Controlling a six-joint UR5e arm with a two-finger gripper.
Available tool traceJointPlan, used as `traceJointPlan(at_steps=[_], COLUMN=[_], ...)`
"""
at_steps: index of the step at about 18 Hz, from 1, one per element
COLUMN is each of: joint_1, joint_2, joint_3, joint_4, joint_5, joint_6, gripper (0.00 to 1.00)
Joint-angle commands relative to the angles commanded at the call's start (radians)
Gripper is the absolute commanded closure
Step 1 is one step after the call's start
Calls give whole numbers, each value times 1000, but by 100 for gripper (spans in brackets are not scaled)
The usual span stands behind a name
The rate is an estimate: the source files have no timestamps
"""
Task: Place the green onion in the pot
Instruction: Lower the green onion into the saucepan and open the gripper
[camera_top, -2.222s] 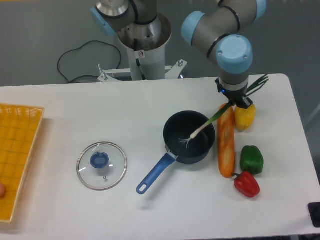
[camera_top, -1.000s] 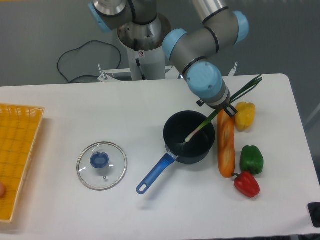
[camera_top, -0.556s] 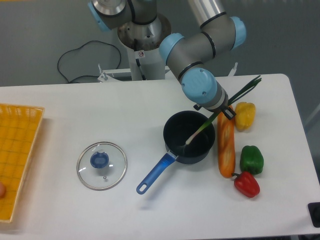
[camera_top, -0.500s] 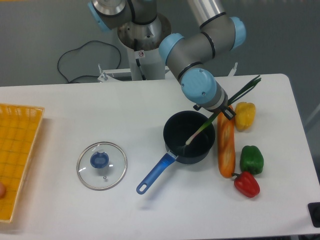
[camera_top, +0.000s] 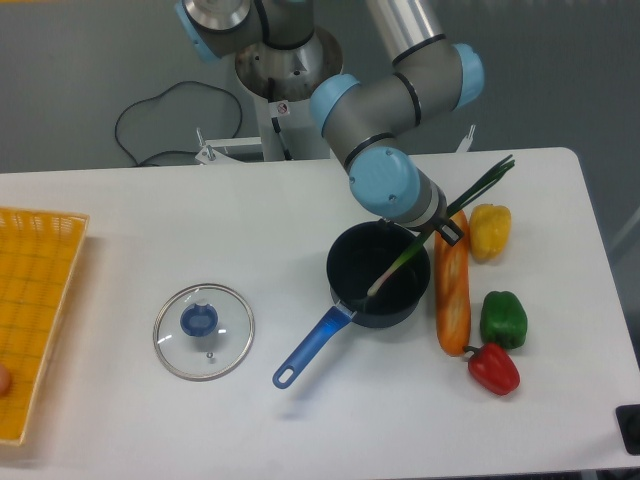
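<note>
A round glass lid (camera_top: 203, 331) with a blue knob lies flat on the white tabletop (camera_top: 150, 230), left of centre. At the far left edge sits a yellow mesh basket (camera_top: 30, 310). Over on the right, a long orange baguette (camera_top: 452, 290) lies lengthwise, a yellow bell pepper (camera_top: 489, 228) just beside its far end, a green bell pepper (camera_top: 503, 318) and a red bell pepper (camera_top: 494, 367) near its close end. A black cable (camera_top: 160, 125) loops on the grey floor behind.

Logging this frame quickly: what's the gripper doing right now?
Gripper: shut on the green onion, root end inside the pot.
</note>
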Motion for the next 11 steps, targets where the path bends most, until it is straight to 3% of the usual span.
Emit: traceJointPlan(at_steps=[11], joint_1=[-15], joint_2=[-11], joint_3=[-2], joint_4=[0], joint_5=[8], joint_6=[-26], gripper=[78])
